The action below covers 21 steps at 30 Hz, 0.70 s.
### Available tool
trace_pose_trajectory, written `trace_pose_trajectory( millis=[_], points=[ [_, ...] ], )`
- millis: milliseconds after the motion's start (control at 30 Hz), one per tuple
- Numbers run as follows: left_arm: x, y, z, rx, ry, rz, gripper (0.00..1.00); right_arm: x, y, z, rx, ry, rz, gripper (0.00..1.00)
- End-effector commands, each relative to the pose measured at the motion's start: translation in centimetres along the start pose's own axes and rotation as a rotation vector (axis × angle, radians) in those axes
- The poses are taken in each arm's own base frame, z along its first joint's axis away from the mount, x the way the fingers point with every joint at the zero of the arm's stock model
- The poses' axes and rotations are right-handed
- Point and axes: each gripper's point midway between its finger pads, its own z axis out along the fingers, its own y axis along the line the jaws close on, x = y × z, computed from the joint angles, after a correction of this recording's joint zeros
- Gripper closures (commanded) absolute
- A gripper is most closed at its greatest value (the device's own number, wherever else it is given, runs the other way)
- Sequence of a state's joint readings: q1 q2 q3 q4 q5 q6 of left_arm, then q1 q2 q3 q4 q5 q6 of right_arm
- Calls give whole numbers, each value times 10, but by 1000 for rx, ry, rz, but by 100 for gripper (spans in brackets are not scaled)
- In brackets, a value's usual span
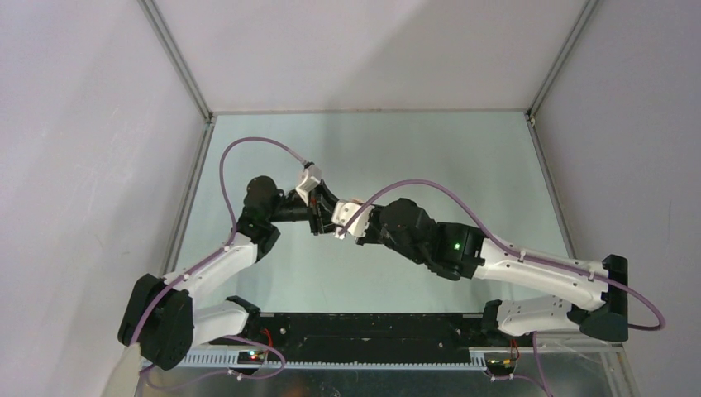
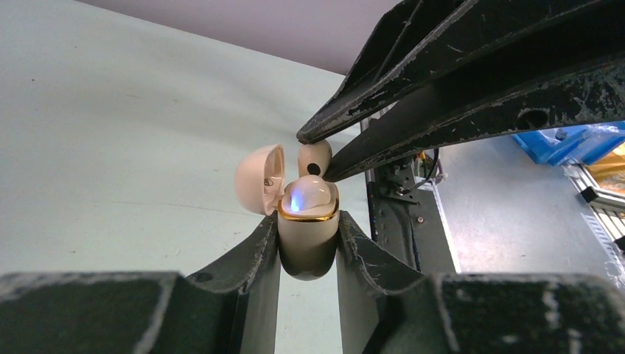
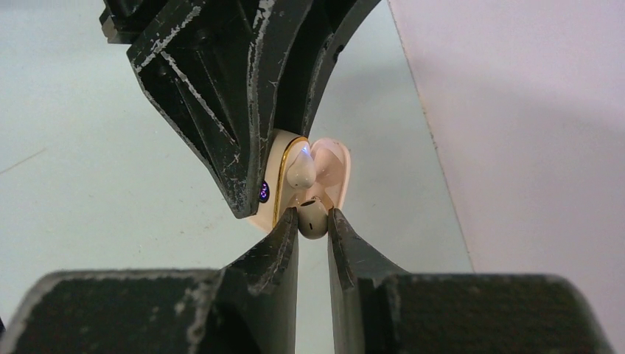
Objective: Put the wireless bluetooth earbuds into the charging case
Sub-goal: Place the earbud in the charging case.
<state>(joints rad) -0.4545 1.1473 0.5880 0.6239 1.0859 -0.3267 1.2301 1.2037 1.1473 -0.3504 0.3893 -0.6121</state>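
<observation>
My left gripper (image 2: 308, 243) is shut on the off-white charging case (image 2: 308, 240), which has a gold rim and an open lid (image 2: 259, 178); it holds the case above the table. One off-white earbud (image 2: 309, 198) sits in the case, glowing blue. My right gripper (image 3: 312, 220) is shut on a second off-white earbud (image 3: 312, 218) and holds it right at the case's mouth (image 3: 291, 173); this earbud also shows in the left wrist view (image 2: 315, 158). In the top view the two grippers meet at mid-table (image 1: 331, 217).
The pale green table (image 1: 463, 165) is walled by white panels at the back and both sides. A black base rail (image 1: 364, 327) runs along the near edge.
</observation>
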Motion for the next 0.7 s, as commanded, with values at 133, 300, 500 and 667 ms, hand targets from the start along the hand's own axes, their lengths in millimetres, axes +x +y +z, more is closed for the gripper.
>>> trace_pose_trajectory(
  millis=[133, 300, 500, 667],
  points=[
    [-22, -8, 0, 37, -49, 73, 96, -6, -7, -6, -2, -48, 133, 82],
    [-22, -7, 0, 35, -51, 73, 96, -10, -4, -10, -33, -62, 155, 80],
    [-24, -7, 0, 34, -54, 69, 97, -16, -3, -11, -57, -65, 194, 80],
    [-24, -4, 0, 20, -58, 54, 96, -19, 3, -9, -77, -67, 191, 80]
  ],
)
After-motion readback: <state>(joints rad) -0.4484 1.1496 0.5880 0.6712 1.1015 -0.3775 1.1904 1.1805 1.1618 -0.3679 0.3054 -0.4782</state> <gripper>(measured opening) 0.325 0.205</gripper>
